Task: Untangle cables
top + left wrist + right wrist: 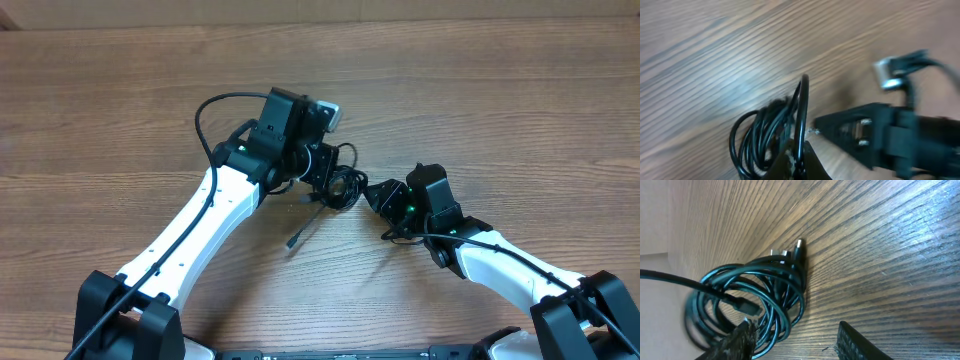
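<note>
The cables are a bunch of thin black looped cords lying on the wooden table between my two grippers. One cord trails down to a plug end. My left gripper is at the bunch's left side. In the left wrist view its fingers are shut on one cord strand, with the coils just left of them. My right gripper sits just right of the bunch. In the right wrist view its fingers are open and empty, the left finger touching the coils. A plug tip sticks out at the coils' far side.
The wooden table spreads all around. The right gripper shows in the left wrist view, close to the bunch. A thick arm cable loops off the left arm.
</note>
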